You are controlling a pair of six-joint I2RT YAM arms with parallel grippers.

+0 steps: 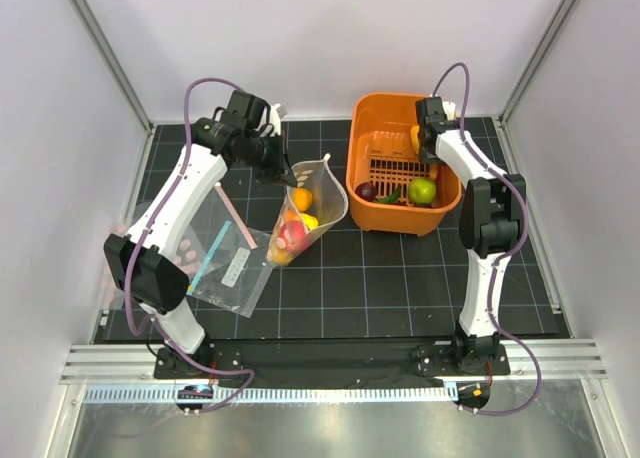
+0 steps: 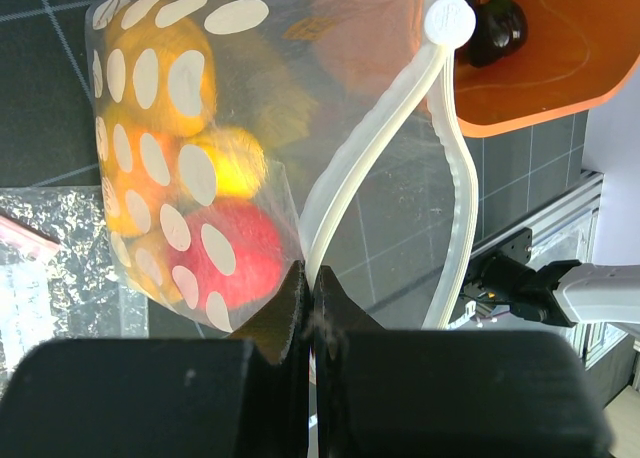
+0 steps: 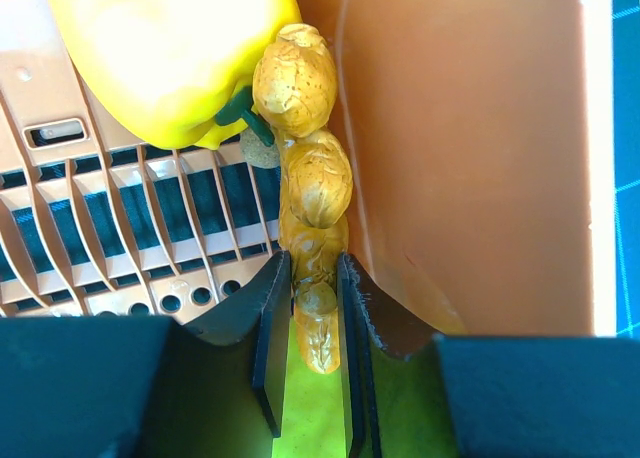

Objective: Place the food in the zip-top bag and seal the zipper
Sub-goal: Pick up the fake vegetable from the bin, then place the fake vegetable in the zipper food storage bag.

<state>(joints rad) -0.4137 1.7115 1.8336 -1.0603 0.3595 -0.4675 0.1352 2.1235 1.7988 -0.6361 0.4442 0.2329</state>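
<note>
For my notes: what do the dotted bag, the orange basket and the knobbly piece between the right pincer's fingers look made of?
Dotted bag: thin clear plastic film, glossy; fruit shows through. Orange basket: rigid moulded plastic, smooth sheen. Knobbly piece: likely hard plastic or rubber, golden, crackled surface; can't tell which.

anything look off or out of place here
A pink strip lies on the mat left of the dotted bag, the seal edge of a flat clear bag. Nothing looks spilled or damaged.

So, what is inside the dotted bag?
The dotted bag holds a red apple, a yellow piece and oranges. The white dots and these pieces hide whatever lies behind them.
</note>
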